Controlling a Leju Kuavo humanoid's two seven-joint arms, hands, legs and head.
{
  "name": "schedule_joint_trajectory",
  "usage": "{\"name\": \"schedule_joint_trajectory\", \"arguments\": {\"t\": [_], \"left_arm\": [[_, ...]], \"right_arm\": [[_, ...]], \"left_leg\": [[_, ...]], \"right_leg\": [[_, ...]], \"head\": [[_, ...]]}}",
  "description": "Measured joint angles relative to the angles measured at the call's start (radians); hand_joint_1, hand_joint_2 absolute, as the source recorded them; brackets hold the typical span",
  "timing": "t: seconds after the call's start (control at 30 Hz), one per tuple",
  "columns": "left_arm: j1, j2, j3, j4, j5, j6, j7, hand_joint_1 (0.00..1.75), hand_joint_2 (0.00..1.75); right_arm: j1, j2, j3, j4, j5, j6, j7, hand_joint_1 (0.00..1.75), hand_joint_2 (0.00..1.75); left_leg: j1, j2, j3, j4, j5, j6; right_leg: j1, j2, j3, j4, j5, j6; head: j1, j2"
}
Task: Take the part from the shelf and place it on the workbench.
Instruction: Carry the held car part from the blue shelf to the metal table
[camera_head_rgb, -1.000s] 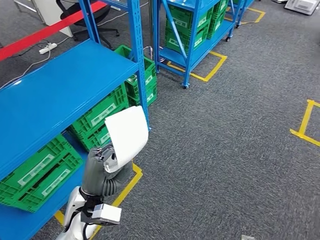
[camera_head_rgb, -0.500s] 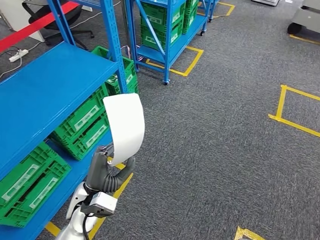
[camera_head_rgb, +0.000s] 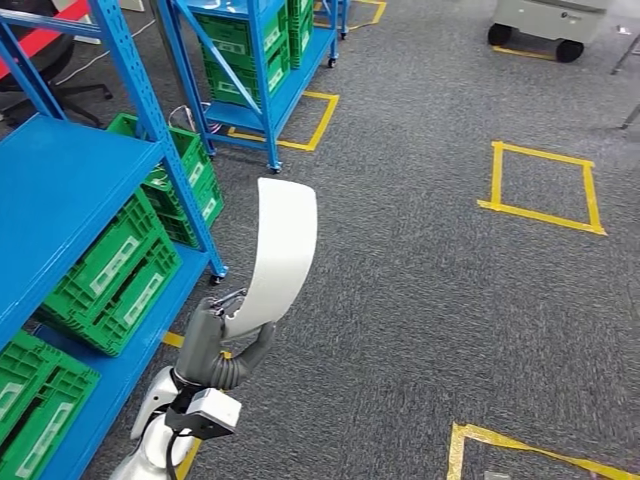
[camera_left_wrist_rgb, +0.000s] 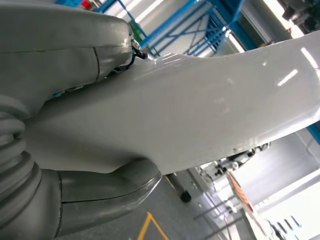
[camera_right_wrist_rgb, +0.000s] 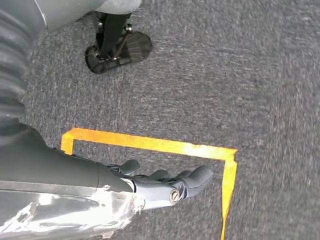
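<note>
While the left hand (camera_head_rgb: 215, 345) grips its lower end, the curved white part (camera_head_rgb: 280, 255) stands upright

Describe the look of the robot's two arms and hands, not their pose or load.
The left arm is silver-white with black cables and a pale boxy camera unit at the wrist. The left hand has a grey ribbed cover and a thick grey thumb. The right hand has a grey ribbed cover, dark slender fingers, a small brass-coloured screw, and a scuffed silvery panel beside them.
</note>
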Motion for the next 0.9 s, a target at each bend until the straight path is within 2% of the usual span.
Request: {"name": "schedule_joint_trajectory", "arguments": {"t": [0.03,0.1,0.13,0.17,0.23,0.27,0.3,0.33,0.37,0.4,0.47,0.5,0.53,0.6,0.63,0.67,0.73,0.8,0.83,0.87,0.9], "left_arm": [[0.0,0.001,0.001,0.0,-0.004,-0.004,0.001,1.75,1.75],[-0.001,0.001,0.003,0.0,-0.01,-0.011,0.002,1.75,1.75],[-0.002,0.001,0.004,0.0,-0.012,-0.014,0.002,1.75,1.75],[-0.003,0.001,0.005,0.0,-0.013,-0.015,0.002,1.75,1.75],[-0.003,0.001,0.006,0.0,-0.014,-0.016,0.002,1.75,1.75],[-0.002,0.001,0.007,0.0,-0.014,-0.017,0.002,1.75,1.75],[-0.002,0.002,0.008,0.0,-0.015,-0.017,0.002,1.75,1.75],[-0.002,0.002,0.009,0.0,-0.015,-0.017,0.002,1.75,1.75],[-0.002,0.002,0.009,0.0,-0.016,-0.017,0.002,1.75,1.75],[-0.002,0.002,0.009,0.0,-0.018,-0.018,0.002,1.75,1.75],[-0.004,0.002,0.008,0.0,-0.027,-0.018,0.002,1.75,1.75],[-0.004,0.002,0.008,0.0,-0.032,-0.018,0.002,1.75,1.75],[-0.004,0.002,0.007,0.0,-0.037,-0.019,0.002,1.75,1.75],[-0.004,0.001,0.006,-0.001,-0.043,-0.019,0.003,1.75,1.75],[-0.005,0.001,0.006,-0.001,-0.045,-0.019,0.003,1.75,1.75],[-0.005,0.002,0.006,-0.001,-0.046,-0.019,0.003,1.75,1.75],[-0.005,0.004,0.006,-0.002,-0.049,-0.019,0.004,1.75,1.75],[-0.002,0.007,0.006,-0.002,-0.051,-0.019,0.004,1.75,1.75],[-0.001,0.009,0.006,-0.002,-0.053,-0.019,0.005,1.75,1.75],[-0.001,0.01,0.007,-0.002,-0.054,-0.019,0.005,1.75,1.75],[-0.001,0.011,0.007,-0.002,-0.055,-0.019,0.005,1.75,1.75]], "right_arm": [[0.0,-0.001,-0.001,-0.001,0.003,0.001,-0.001,0.0,1.75],[0.004,-0.002,-0.004,-0.001,0.007,0.003,-0.003,0.0,1.75],[0.006,-0.002,-0.005,-0.001,0.009,0.004,-0.003,0.0,1.75],[0.005,-0.003,-0.006,-0.001,0.01,0.004,-0.003,0.0,1.75],[0.001,-0.002,-0.008,-0.001,0.012,0.005,-0.004,0.0,1.75],[-0.002,-0.002,-0.008,-0.001,0.012,0.006,-0.004,0.0,1.75],[-0.002,-0.002,-0.009,-0.001,0.012,0.006,-0.004,0.0,1.75],[-0.002,-0.002,-0.009,-0.001,0.012,0.006,-0.004,0.0,1.75],[0.0,-0.002,-0.01,-0.001,0.012,0.006,-0.004,0.0,1.75],[0.001,-0.002,-0.01,-0.001,0.013,0.007,-0.004,0.0,1.75],[-0.001,-0.002,-0.011,-0.001,0.015,0.009,-0.005,0.0,1.75],[-0.003,-0.002,-0.011,-0.001,0.016,0.01,-0.005,0.0,1.75],[-0.006,-0.002,-0.011,-0.001,0.018,0.011,-0.006,0.0,1.75],[-0.008,-0.002,-0.012,-0.001,0.02,0.012,-0.006,0.0,1.75],[-0.008,-0.003,-0.013,-0.001,0.021,0.012,-0.007,0.0,1.75],[-0.008,-0.003,-0.014,-0.001,0.023,0.012,-0.008,0.0,1.75],[-0.012,-0.004,-0.017,-0.001,0.025,0.012,-0.009,0.0,1.75],[-0.015,-0.004,-0.018,-0.001,0.027,0.013,-0.01,0.0,1.75],[-0.015,-0.004,-0.019,-0.001,0.028,0.014,-0.011,0.0,1.75],[-0.014,-0.004,-0.019,-0.001,0.029,0.015,-0.011,0.0,1.75],[-0.013,-0.004,-0.019,-0.001,0.031,0.016,-0.011,0.0,1.75]], "left_leg": [[0.001,-0.012,0.003,-0.011,-0.002,0.004],[-0.002,0.008,0.001,-0.013,0.001,0.018],[-0.002,0.02,0.002,-0.014,0.003,0.026],[-0.001,0.034,0.002,-0.016,0.005,0.032],[-0.006,0.062,0.002,-0.017,0.005,0.041],[-0.009,0.078,0.002,-0.017,0.005,0.043],[-0.011,0.093,0.002,-0.016,0.004,0.044],[-0.013,0.107,0.002,-0.016,0.003,0.045],[-0.013,0.119,0.003,-0.016,0.002,0.045],[-0.014,0.129,0.005,-0.016,0.001,0.045],[-0.017,0.146,0.009,-0.016,-0.004,0.039],[-0.019,0.153,0.01,-0.016,-0.005,0.036],[-0.02,0.16,0.011,-0.016,-0.006,0.031],[-0.02,0.174,0.013,-0.02,-0.006,0.022],[-0.018,0.171,0.013,-0.017,-0.011,0.016],[-0.017,0.158,0.006,0.0,-0.026,0.012],[-0.015,0.116,-0.037,0.095,-0.081,0.007],[-0.015,0.093,-0.104,0.225,-0.132,0.005],[-0.015,0.089,-0.123,0.258,-0.134,0.005],[-0.015,0.087,-0.123,0.25,-0.114,0.005],[-0.014,0.082,-0.105,0.207,-0.08,0.005]], "right_leg": [[-0.001,0.011,-0.007,0.002,0.003,0.007],[-0.005,0.026,-0.018,-0.001,0.009,0.018],[-0.004,0.014,-0.025,0.006,0.005,0.023],[-0.002,-0.011,-0.04,0.031,-0.009,0.027],[0.001,-0.076,-0.095,0.146,-0.067,0.032],[0.001,-0.093,-0.129,0.22,-0.099,0.033],[0.0,-0.101,-0.155,0.278,-0.118,0.034],[0.0,-0.104,-0.163,0.301,-0.121,0.033],[0.0,-0.106,-0.149,0.281,-0.105,0.032],[0.0,-0.112,-0.115,0.222,-0.075,0.03],[0.006,-0.149,-0.031,0.075,-0.028,0.023],[0.01,-0.162,-0.004,0.029,-0.016,0.019],[0.014,-0.169,0.008,0.008,-0.014,0.015],[0.017,-0.149,0.007,0.004,-0.009,0.004],[0.015,-0.139,0.008,-0.001,-0.006,-0.002],[0.012,-0.129,0.01,-0.006,-0.003,-0.008],[0.008,-0.109,0.012,-0.013,0.002,-0.017],[0.007,-0.085,0.01,-0.013,0.003,-0.019],[0.007,-0.072,0.009,-0.013,0.003,-0.019],[0.006,-0.059,0.009,-0.012,0.004,-0.018],[0.004,-0.045,0.009,-0.01,0.004,-0.016]], "head": [[0.0,0.0],[0.0,0.0],[0.003,0.0],[0.008,0.0],[0.017,0.0],[0.018,0.0],[0.018,0.0],[0.018,0.0],[0.018,0.0],[0.018,0.0],[0.018,0.0],[0.017,0.0],[0.017,0.0],[0.017,0.0],[0.016,0.0],[0.016,0.0],[0.014,0.0],[0.013,0.0],[0.013,0.0],[0.013,0.0],[0.013,0.0]]}}
